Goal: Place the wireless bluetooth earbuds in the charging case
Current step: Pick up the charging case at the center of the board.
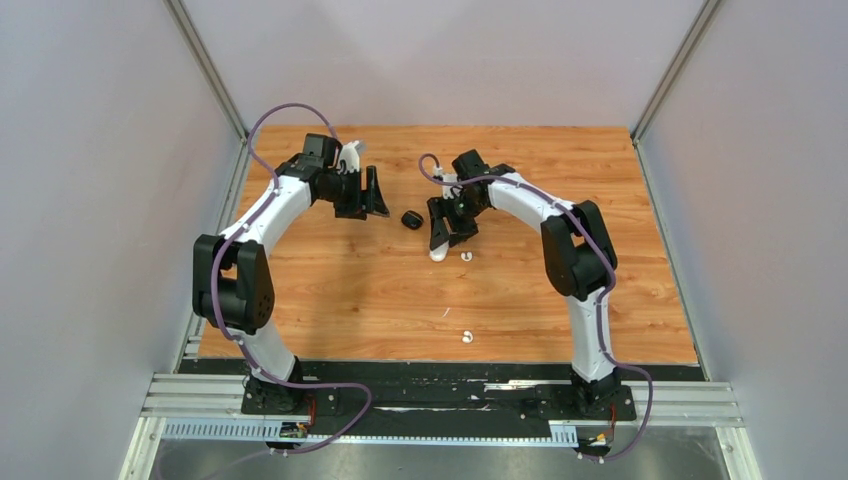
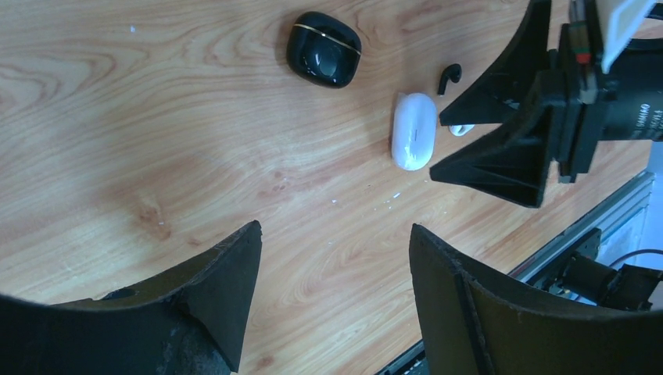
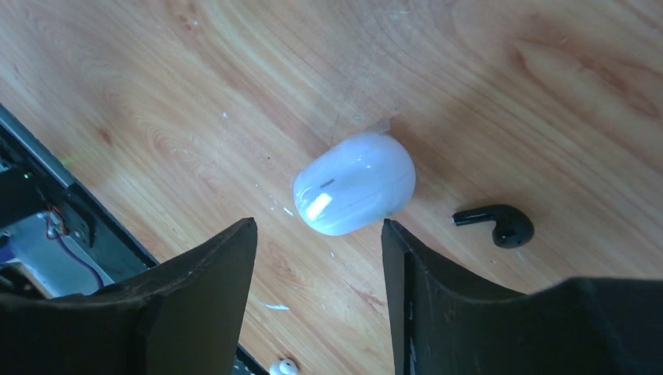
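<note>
A closed white charging case (image 3: 354,183) lies on the wood just ahead of my right gripper (image 3: 318,224), which is open with nothing between its fingers. A black earbud (image 3: 496,223) lies right of that case, and a white earbud (image 3: 283,366) shows at the bottom edge. In the top view the right gripper (image 1: 450,238) hovers over the white case (image 1: 438,252), with one white earbud (image 1: 466,256) beside it and another (image 1: 467,337) nearer the front. My left gripper (image 2: 335,230) is open and empty, well short of a closed black case (image 2: 324,48).
The left wrist view shows the white case (image 2: 414,130), the black earbud (image 2: 449,76) and the right gripper (image 2: 438,146) close together. Grey walls enclose the wooden table (image 1: 330,290) on three sides. A black strip and metal rails (image 1: 440,400) run along the near edge.
</note>
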